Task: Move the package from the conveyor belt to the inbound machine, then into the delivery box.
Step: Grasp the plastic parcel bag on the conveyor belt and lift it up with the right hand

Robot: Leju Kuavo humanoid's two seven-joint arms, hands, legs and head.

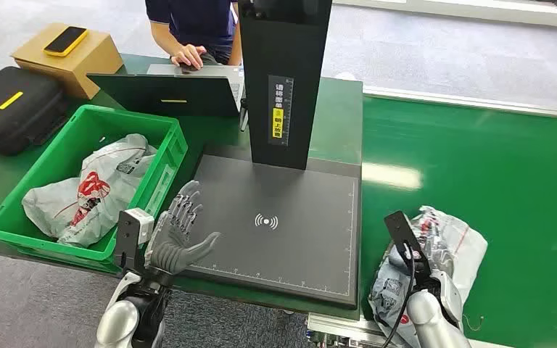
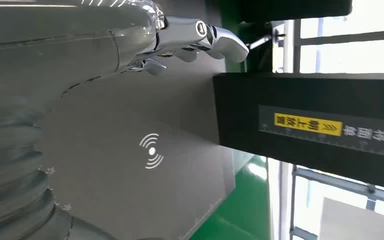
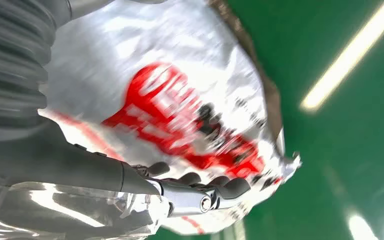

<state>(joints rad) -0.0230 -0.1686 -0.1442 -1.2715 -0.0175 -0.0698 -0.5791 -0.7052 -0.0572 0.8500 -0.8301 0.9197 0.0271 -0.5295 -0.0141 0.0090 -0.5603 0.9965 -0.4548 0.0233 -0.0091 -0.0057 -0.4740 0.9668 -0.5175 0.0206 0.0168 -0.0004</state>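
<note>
Green matte conveyor belt [image 1: 493, 167] fills frame right. Crinkled white plastic package with red print [image 1: 450, 243], lower right, under open right hand [image 3: 200, 192]. Left hand [image 1: 178, 235] released, fingers spread, over flat black inbound machine plate [image 1: 290, 246]. Green plastic crate [image 1: 156, 177] left.

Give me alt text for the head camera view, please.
The right hand rests on a white plastic package on the green conveyor belt, beside the black inbound machine. The left hand hovers open near a green delivery box.
</note>
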